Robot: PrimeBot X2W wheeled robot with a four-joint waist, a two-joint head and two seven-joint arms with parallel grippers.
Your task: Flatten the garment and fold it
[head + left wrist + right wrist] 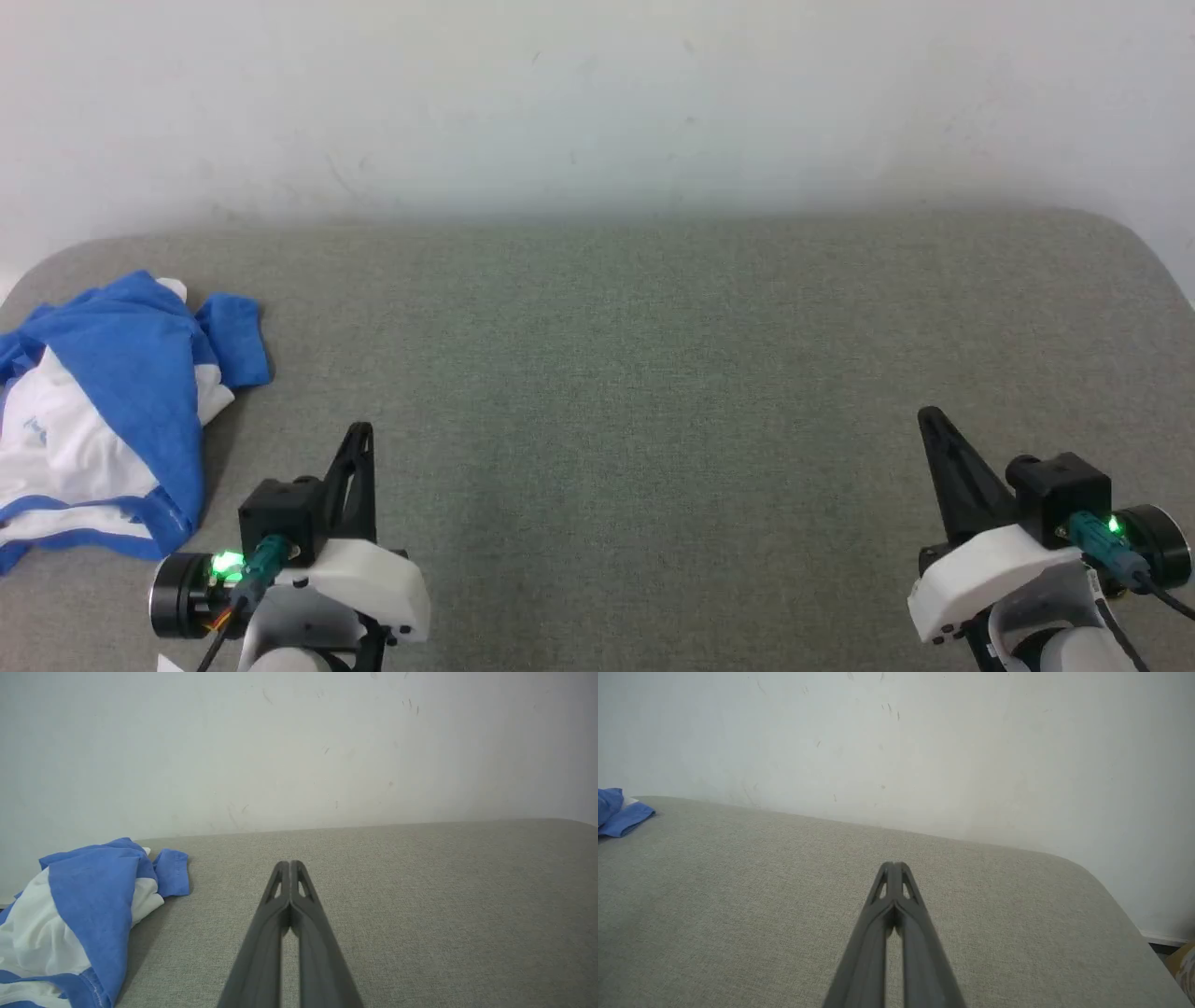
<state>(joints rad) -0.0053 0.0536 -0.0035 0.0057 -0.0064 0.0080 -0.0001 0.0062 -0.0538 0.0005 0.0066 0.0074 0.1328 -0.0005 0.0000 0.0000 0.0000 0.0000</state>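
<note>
A: What do we see?
B: A grey cloth surface (653,373), with the garment (103,411) crumpled at its left edge.
A: Our grippers?
B: Our left gripper (290,864) is near the garment, not touching. Our right gripper (893,864) is well apart. Both have fingertips pressed together, holding nothing.

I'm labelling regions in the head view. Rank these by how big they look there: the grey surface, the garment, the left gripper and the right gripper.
1. grey surface, spanning nearly the whole width.
2. garment, crumpled at the left edge, partly cut off by the frame.
3. left gripper and right gripper: they look alike, so no ranking.
</note>
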